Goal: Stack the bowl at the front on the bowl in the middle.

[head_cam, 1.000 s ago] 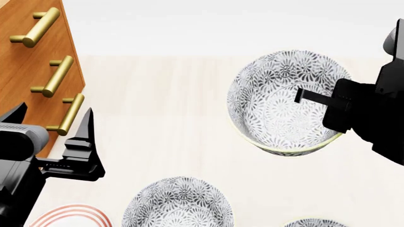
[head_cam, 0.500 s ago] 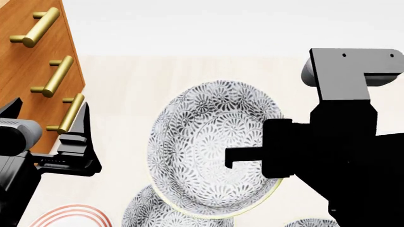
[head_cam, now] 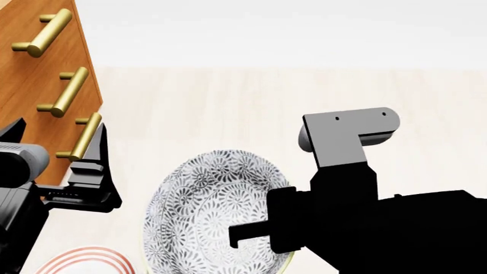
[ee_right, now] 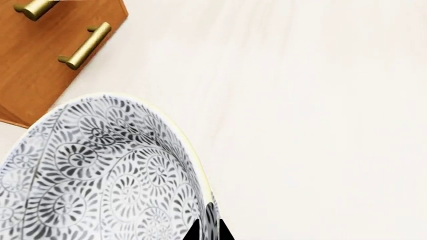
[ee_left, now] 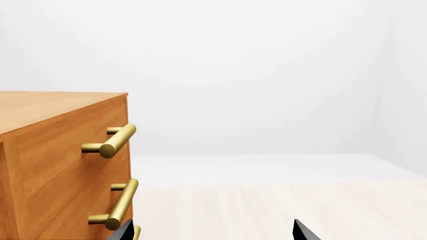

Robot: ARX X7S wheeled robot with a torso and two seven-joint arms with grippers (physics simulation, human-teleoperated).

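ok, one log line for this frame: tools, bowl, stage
right tool: shut on patterned bowl rim | left tool: open, idle by drawer cabinet | stage: carrying bowl, not released

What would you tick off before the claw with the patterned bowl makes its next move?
1. Bowl gripped: ok. The right claw pinches the patterned bowl's rim, one finger each side.
2. Bowl level: not ok; it looks tilted.
3. Middle bowl beneath it: cannot tell; the held bowl and arm hide that spot.
4. Left claw out of the way: ok; open, empty, beside the wooden drawers.
5. Striped plate clear of the bowl: ok.
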